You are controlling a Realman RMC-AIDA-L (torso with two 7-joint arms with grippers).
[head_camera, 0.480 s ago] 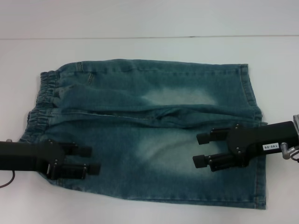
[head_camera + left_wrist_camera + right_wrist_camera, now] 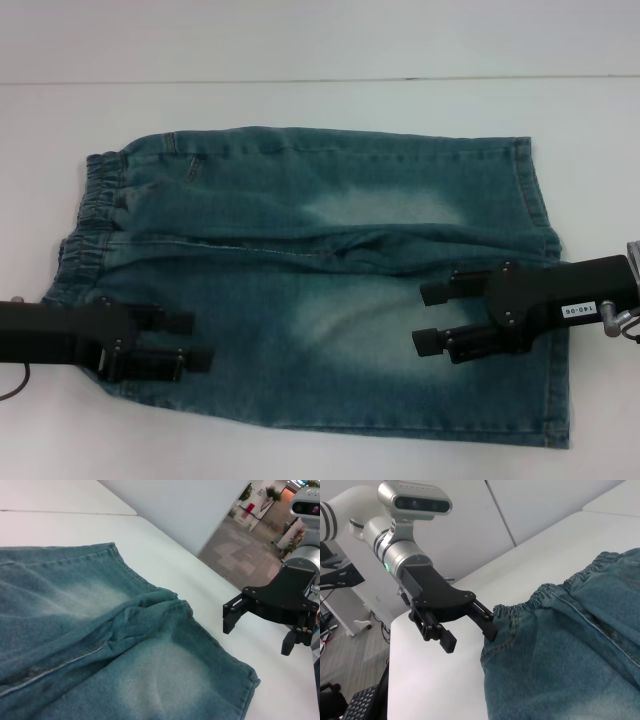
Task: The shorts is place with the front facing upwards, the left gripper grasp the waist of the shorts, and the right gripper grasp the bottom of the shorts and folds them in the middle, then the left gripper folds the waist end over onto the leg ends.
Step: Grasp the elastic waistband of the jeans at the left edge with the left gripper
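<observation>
Hovering over the shorts [image 2: 330, 290], which lie flat across the white table [image 2: 320, 110] with the waist of the shorts [image 2: 85, 225] at left, my left gripper [image 2: 195, 340] and right gripper [image 2: 428, 317] both hang spread apart, gripping nothing.

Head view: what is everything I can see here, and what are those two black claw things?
shorts: one, faded blue denim with pale patches, lying flat on the table, crinkled elastic waist toward the robot's left, stitched leg hems toward its right.
table: one, white, under the shorts.
left claw: one, all black, fingers open, over the near corner of the shorts at the waist end.
right claw: one, black with a small white label, fingers open, over the near leg close to the hem end; it holds nothing.
</observation>
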